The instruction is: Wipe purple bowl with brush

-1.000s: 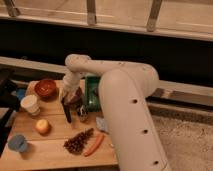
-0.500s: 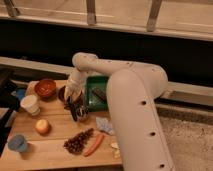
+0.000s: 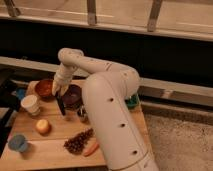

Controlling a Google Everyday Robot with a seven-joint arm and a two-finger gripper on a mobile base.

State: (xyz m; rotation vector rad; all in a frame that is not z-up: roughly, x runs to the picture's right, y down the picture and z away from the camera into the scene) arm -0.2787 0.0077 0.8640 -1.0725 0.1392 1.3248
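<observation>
While the white arm (image 3: 107,100) bends in from the right of the camera view, you have the tool (image 3: 60,90) hanging over the back left part of the wooden worktop (image 3: 50,150), between two bowls. It is closed on a slim, nearly black stick-like brush (image 3: 61,106), which points down from it, nearly upright with a slight tilt. The lower end of the brush sits just beside the left rim of the small round dark purple bowl (image 3: 74,96). You cannot tell from here whether it touches the rim or the worktop.

The purple bowl stands upright near the back of the worktop, partly covered on its right by the arm. Just to its left, on the other side of the tool, stands a round orange-red bowl (image 3: 44,88). In front of that bowl is a white cup (image 3: 31,104), and nearer the front edge lies a round yellow-orange fruit (image 3: 42,126). At the front left corner rests a round blue cup (image 3: 17,142).

A small metal-looking cup (image 3: 82,114) stands just in front of the purple bowl, close against the arm. Toward the front lies a dark reddish-brown bunch (image 3: 77,141), with an orange carrot (image 3: 91,148) just beside it on the right. Behind the arm a green edge (image 3: 132,102) shows, too hidden to name.
</observation>
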